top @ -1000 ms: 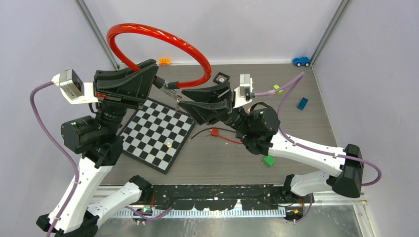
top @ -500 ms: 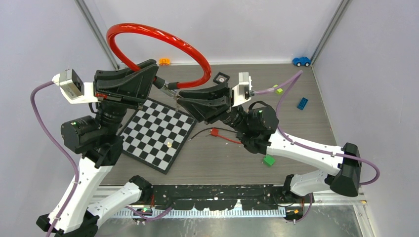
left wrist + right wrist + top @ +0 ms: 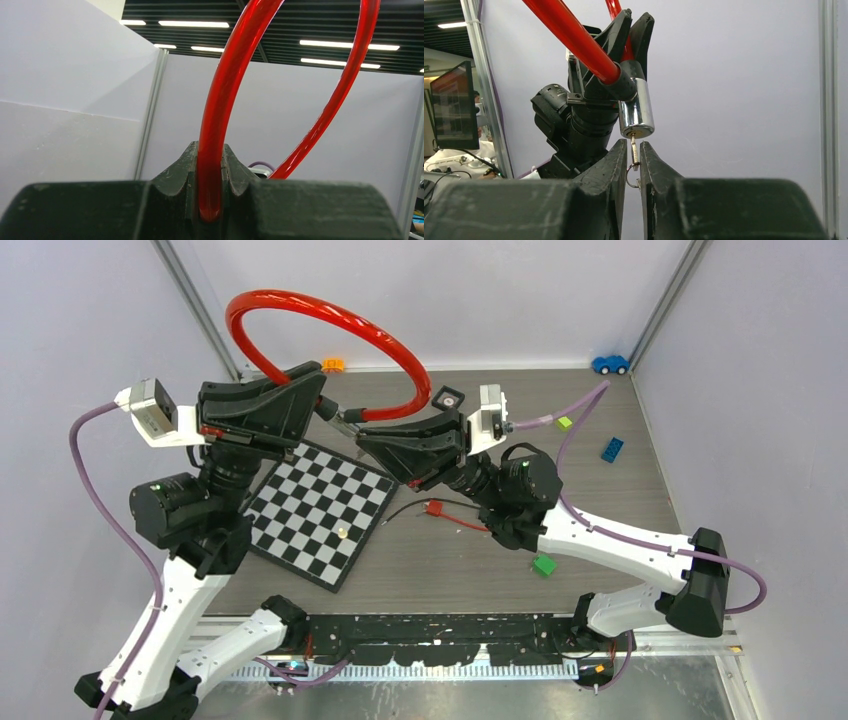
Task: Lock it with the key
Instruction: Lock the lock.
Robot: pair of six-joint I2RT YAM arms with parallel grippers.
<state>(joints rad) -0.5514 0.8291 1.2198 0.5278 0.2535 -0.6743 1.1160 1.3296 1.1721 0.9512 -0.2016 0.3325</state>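
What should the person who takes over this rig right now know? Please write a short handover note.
Left gripper: shut on the red cable of the lock, holding the loop up above the table.
Right gripper: jaws close on both sides of the key; a firm pinch cannot be confirmed.
Lock cylinder: hangs at the end of the cable, keyhole facing down toward the right gripper.
Done: the key's tip is in the keyhole.
Left: make sure of the grip on the key, probably turn it to lock, then let go. Whether it has been turned at all cannot be seen.
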